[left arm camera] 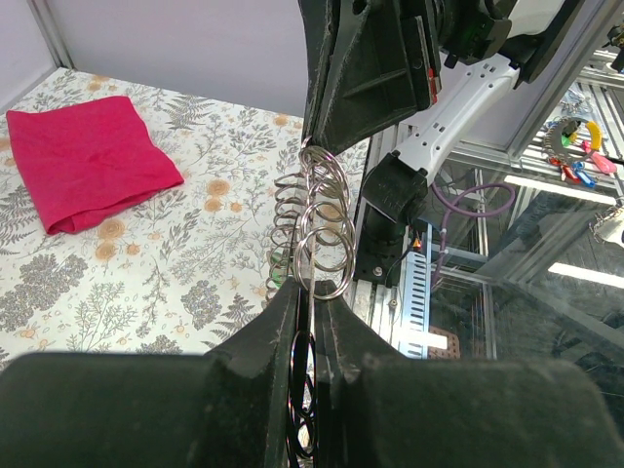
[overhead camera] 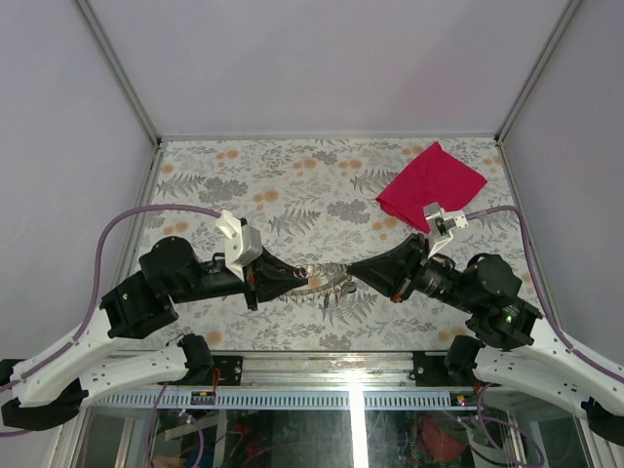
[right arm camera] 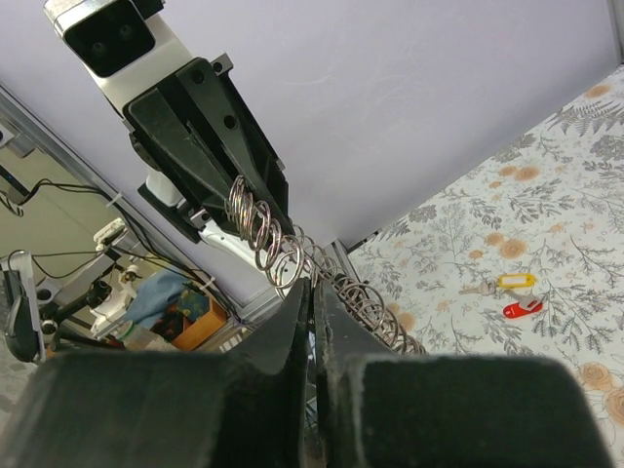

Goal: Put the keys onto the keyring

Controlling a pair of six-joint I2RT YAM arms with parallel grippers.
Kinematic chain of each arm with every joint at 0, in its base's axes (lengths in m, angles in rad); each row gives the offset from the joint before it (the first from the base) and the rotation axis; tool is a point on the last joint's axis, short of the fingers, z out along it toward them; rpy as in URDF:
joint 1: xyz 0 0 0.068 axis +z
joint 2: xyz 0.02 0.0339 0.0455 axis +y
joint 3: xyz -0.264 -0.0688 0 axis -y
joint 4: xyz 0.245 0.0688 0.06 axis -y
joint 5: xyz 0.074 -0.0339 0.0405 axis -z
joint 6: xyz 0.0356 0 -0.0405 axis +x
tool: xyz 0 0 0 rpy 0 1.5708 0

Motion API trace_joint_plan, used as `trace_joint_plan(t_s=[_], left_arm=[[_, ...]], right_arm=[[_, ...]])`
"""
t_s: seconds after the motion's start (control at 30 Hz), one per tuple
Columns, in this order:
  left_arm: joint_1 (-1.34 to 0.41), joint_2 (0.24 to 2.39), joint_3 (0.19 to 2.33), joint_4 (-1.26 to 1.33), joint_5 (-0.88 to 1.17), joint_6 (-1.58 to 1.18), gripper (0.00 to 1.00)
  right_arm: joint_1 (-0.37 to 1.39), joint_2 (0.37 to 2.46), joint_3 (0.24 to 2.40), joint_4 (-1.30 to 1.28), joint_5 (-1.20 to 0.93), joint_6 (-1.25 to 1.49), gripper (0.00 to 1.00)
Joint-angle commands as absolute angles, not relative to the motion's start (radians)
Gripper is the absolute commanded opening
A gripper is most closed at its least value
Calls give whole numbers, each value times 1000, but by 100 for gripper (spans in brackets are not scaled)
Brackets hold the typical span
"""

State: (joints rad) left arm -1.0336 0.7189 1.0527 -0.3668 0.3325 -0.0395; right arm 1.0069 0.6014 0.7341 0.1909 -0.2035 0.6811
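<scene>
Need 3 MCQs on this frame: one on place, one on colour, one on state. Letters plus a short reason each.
1. The red cloth lies:
A. far right of the table
B. near left corner
C. under the left arm

2. The key beside the red key has a head coloured:
A. blue
B. yellow
C. black

3. The chain of keyrings is:
A. lying loose
B. hanging from one gripper
C. pinched by the left gripper and the right gripper

A: the top view shows it there.
B: the right wrist view shows yellow.
C: both wrist views show fingers closed on rings.
</scene>
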Motion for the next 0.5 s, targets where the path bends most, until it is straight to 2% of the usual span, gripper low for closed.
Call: trace_joint_plan(t_s=[0.0,0.13,0.2,0.47], left_arm=[[-1035,712,1094,-312,298,-22,0],[-1035,704,1077,-299,300,-27,1],[-1034,701,1061,-285,308,-33,11],[-1034,688,1020,-240,350,-62,37]], right_arm=[[1011,586,744,208,-227,663,0],[1012,562,765,182,-197,620,0],[1011,558,791,153,-186,586,0],[1011,594,955,-107,-155,416,0]])
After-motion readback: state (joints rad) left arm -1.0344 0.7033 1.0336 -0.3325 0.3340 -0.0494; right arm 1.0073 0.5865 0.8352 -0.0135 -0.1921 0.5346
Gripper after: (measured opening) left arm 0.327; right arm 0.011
